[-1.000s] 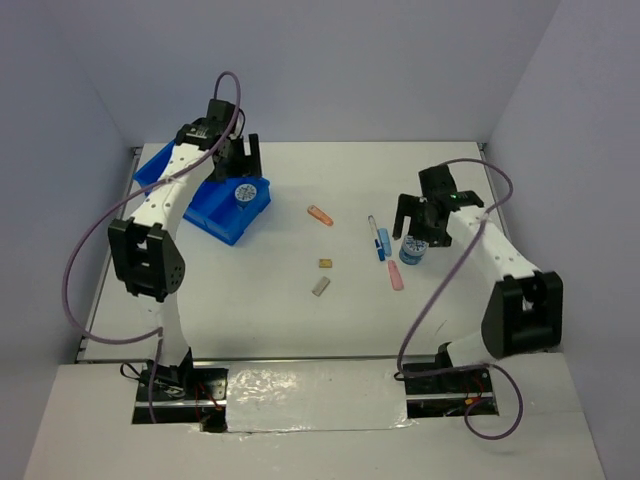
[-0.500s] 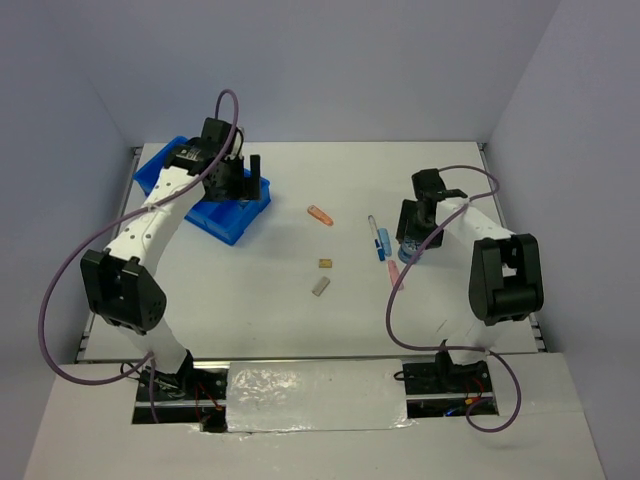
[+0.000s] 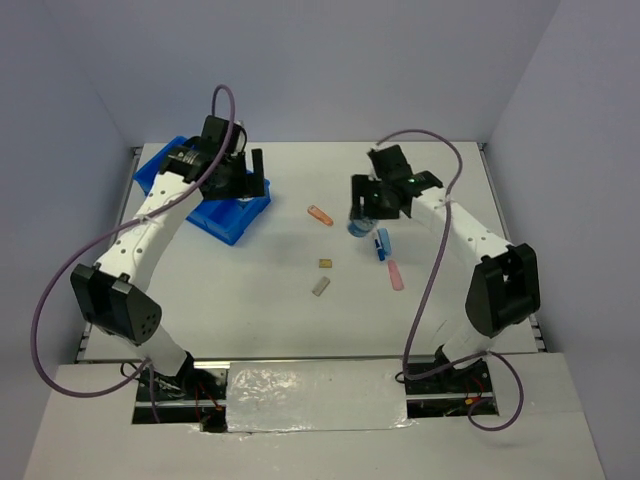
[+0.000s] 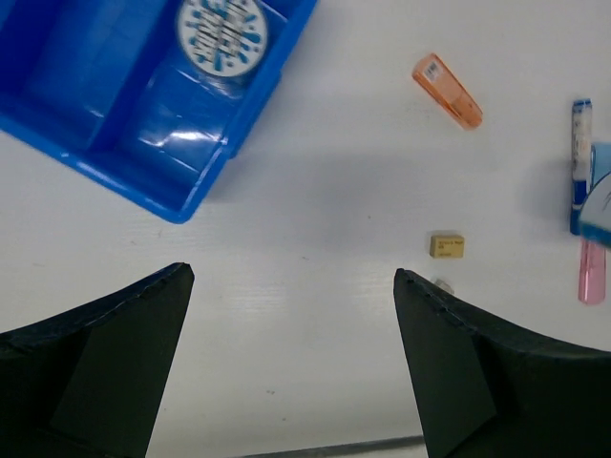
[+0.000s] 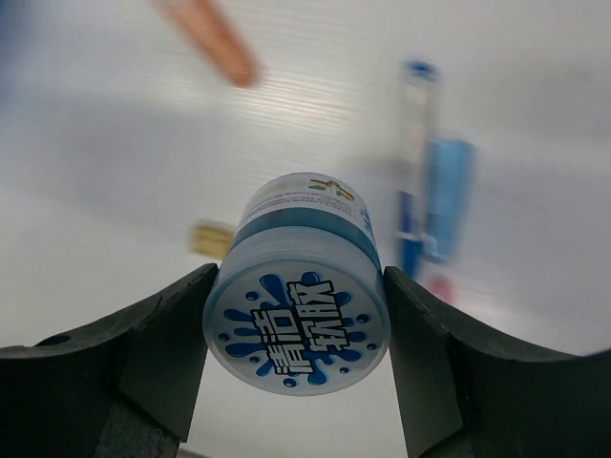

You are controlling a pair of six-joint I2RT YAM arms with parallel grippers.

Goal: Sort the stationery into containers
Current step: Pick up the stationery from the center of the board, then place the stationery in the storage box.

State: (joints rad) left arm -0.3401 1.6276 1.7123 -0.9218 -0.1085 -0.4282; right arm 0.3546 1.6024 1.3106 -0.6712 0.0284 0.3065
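My right gripper (image 3: 362, 215) is shut on a round blue-and-white jar (image 3: 357, 229) with a patterned white top and holds it above the table's middle right. In the right wrist view the jar (image 5: 296, 329) fills the gap between both fingers (image 5: 153, 353). My left gripper (image 3: 245, 182) hangs open and empty over the blue tray (image 3: 228, 222). A second jar stands in a compartment of the tray (image 4: 143, 134). On the table lie the orange stick (image 3: 320, 215), white-and-blue pen (image 3: 378, 243), pink stick (image 3: 396, 275), tan cube (image 3: 326, 263) and grey block (image 3: 321, 286).
The left wrist view looks down past the open left gripper (image 4: 292, 274) at bare white table, with the orange stick (image 4: 447, 91), tan cube (image 4: 447, 246) and pen (image 4: 580, 162) to its right. Purple cables loop above both arms. Grey walls close the table's back and sides.
The right gripper closed on the blue-and-white jar, lifted it and carried it left, past the pen. The left arm shifted a little over the tray and stayed open.
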